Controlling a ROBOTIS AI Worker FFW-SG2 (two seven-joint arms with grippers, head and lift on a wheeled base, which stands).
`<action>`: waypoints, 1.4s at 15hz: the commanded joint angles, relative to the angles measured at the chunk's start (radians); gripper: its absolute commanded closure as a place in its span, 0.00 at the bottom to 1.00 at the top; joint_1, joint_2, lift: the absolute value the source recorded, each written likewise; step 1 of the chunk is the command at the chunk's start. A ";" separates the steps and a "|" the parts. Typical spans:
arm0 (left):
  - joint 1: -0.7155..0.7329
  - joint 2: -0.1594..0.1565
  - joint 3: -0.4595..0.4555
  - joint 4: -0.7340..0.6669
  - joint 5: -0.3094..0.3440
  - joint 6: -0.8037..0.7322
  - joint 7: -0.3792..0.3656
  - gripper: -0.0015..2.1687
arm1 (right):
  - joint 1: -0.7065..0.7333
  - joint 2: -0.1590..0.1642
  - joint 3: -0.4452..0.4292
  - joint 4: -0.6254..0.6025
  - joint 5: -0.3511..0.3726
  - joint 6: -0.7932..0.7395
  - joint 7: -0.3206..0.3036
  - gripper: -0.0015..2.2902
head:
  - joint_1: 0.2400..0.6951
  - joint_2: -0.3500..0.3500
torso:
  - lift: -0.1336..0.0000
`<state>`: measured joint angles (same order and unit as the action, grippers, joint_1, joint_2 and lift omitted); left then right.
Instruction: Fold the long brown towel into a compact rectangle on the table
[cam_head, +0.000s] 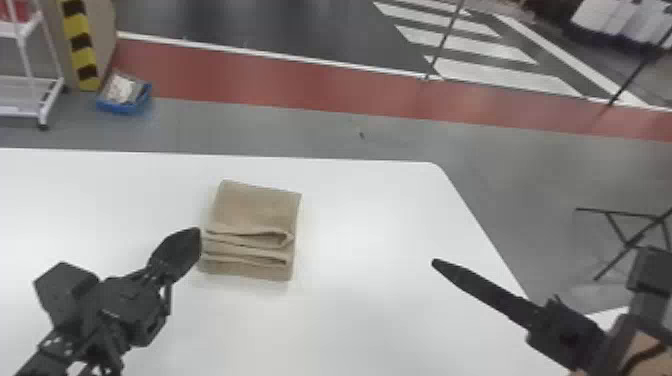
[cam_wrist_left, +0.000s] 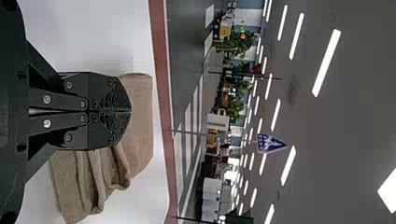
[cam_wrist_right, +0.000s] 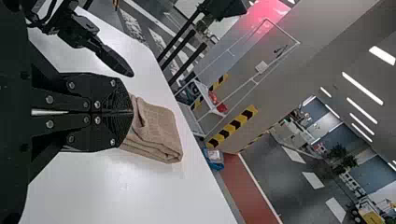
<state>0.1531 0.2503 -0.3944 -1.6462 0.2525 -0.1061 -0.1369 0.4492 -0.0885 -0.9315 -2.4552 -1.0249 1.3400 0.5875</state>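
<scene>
A brown towel (cam_head: 257, 207) lies on the white bench (cam_head: 370, 240), left of the middle of the head view and fairly near the far edge. It is folded into a small, roughly rectangular stack. Its far part is smooth and flat, while the nearer part shows layered folds running crosswise, with a loose, rounded loop at the right end and a flat strip along the near side. The left tool (cam_head: 196, 237) comes in from the lower left, its tip just beside the towel's left side; I cannot tell if they touch. In the left wrist view the left tool (cam_wrist_left: 130, 111) is clenched, the two fingers meeting along their length with no cloth between them. The right tool (cam_head: 436, 262) is over the right part of the bench, pointing toward the towel but well apart from it. It too is clenched and empty, as the right wrist view shows. Beyond the bench, at the far left, stand a white wheeled rack (cam_head: 20, 112) and a yellow-and-black striped post (cam_head: 80, 45), with a blue tub (cam_head: 125, 106) on the floor near them. A red floor band (cam_head: 270, 80) runs across behind, white road stripes (cam_head: 470, 40) beyond it, and a thin black folding stand (cam_head: 617, 213) is at the right.
</scene>
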 joint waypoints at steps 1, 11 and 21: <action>-0.052 -0.006 0.006 0.063 -0.010 0.001 0.000 0.75 | -0.003 0.001 0.005 -0.001 0.000 0.000 0.000 0.75 | 1.00 0.00 | 0.07; -0.130 -0.039 -0.018 0.267 -0.018 -0.026 -0.015 0.75 | -0.014 -0.004 -0.023 0.001 -0.012 0.012 0.000 0.75 | 1.00 0.05 | 0.07; -0.122 -0.066 -0.141 0.263 0.002 -0.030 -0.013 0.75 | -0.017 0.000 -0.049 0.025 -0.029 0.031 0.014 0.75 | 1.00 0.00 | 0.07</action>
<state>0.0301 0.1829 -0.5214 -1.3821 0.2557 -0.1328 -0.1547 0.4325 -0.0884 -0.9745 -2.4322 -1.0488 1.3645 0.6014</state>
